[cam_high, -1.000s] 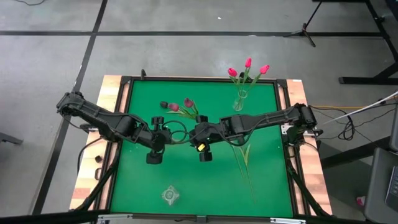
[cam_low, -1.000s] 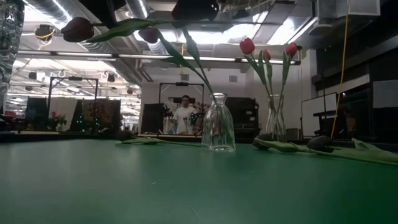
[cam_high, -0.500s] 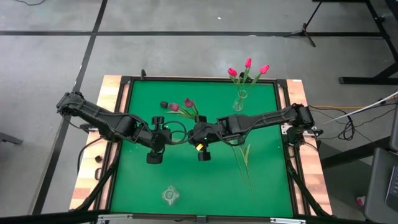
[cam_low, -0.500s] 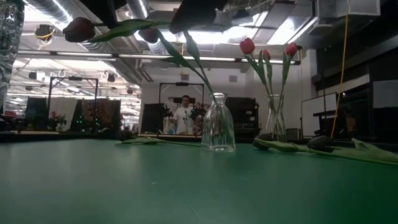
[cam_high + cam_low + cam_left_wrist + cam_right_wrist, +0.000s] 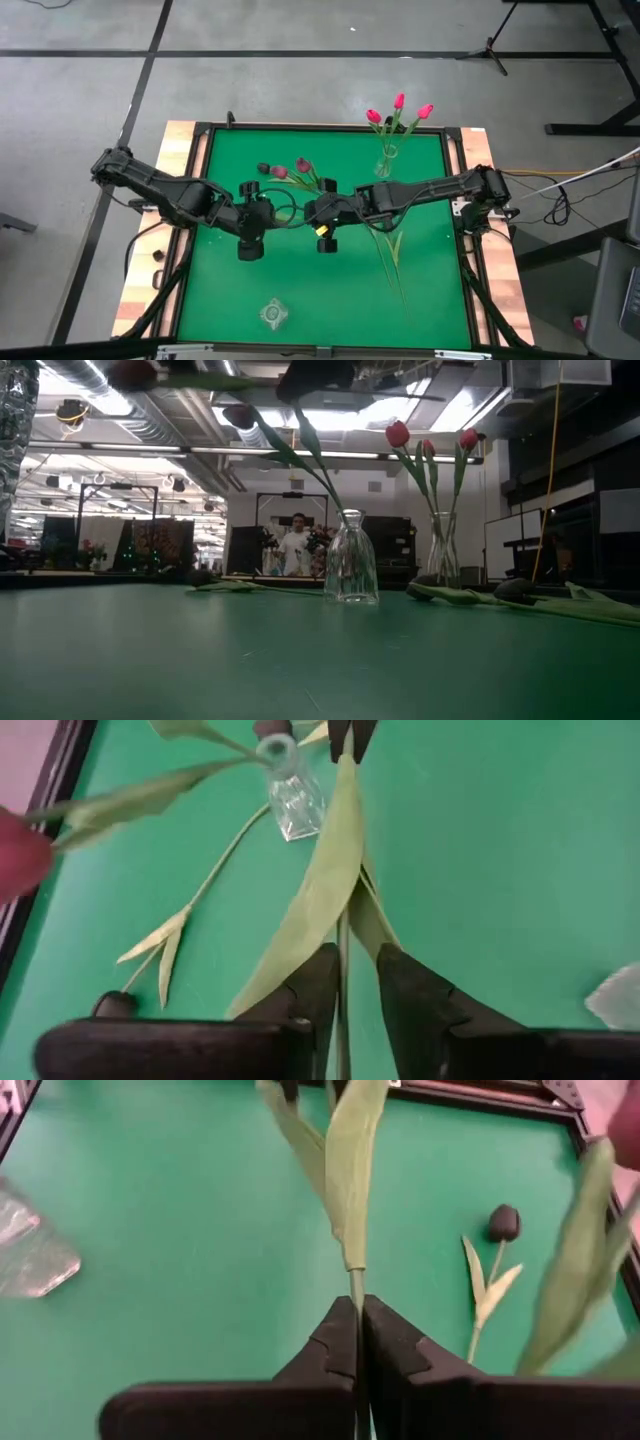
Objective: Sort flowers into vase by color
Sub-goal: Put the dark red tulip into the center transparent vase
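Observation:
My right gripper (image 5: 358, 1335) (image 5: 310, 213) is shut on the green stem of a tulip held over the table's middle. The stem and its long leaf (image 5: 322, 885) run on to my left gripper (image 5: 358, 985) (image 5: 272, 212), whose fingers stand a little apart around the stem. The tulip's dusky head (image 5: 135, 372) shows high up in the low view. Beside the grippers, a clear vase (image 5: 290, 792) holds mauve tulips (image 5: 301, 166). A far vase (image 5: 385, 155) holds pink-red tulips (image 5: 398, 102). My right gripper pinches the bare stem (image 5: 356, 1285) between its two fingers, just short of where the leaves branch off. It comes slanting down from the table's right, and the stem runs on ahead of the fingers. The flower is lifted clear of the table. My left gripper has the stem (image 5: 343, 955) running through the gap close to one finger (image 5: 318, 982); I cannot tell whether it touches.
A near-black tulip (image 5: 263, 168) lies on the green mat by the far left. More stems (image 5: 393, 255) lie at the right. An empty glass vase (image 5: 272, 314) stands near the front edge. A person (image 5: 297, 547) stands in the room behind.
My left gripper has risen a little. The held tulip's head end has gone up with it and now stands at the top edge of the low view.

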Controlling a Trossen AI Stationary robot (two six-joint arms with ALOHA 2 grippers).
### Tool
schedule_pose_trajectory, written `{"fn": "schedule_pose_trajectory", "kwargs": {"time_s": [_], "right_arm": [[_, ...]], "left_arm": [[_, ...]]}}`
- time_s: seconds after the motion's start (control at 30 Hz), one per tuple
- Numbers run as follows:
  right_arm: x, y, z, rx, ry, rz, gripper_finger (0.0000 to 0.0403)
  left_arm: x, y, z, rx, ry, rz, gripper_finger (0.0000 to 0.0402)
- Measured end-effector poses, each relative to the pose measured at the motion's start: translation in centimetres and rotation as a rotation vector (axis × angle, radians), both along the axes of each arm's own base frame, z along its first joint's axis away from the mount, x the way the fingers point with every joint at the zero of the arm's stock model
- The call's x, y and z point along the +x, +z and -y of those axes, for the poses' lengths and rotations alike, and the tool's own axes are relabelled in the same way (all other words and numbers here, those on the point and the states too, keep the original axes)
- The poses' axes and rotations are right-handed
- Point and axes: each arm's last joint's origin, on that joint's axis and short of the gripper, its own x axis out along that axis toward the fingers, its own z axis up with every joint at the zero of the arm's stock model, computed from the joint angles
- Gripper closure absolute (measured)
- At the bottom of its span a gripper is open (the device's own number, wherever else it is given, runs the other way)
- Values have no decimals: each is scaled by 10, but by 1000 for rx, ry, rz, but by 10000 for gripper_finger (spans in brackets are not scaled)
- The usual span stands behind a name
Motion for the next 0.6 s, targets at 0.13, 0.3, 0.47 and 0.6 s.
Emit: {"fn": "schedule_pose_trajectory", "kwargs": {"time_s": [0.13, 0.3, 0.47, 0.6], "right_arm": [[-11, 10, 3, -23, -19, -9, 401], [-29, 29, 8, -70, -76, -3, 401], [-48, 63, 9, -42, -93, 146, 402], [-69, 100, 3, -92, -107, 331, 402]], "left_arm": [[-9, 28, 4, 21, 21, 37, 299], [-28, 63, 6, 10, 54, 62, 277], [-47, 91, 17, 72, 57, 238, 273], [-69, 100, 35, 225, 70, 446, 273]]}}
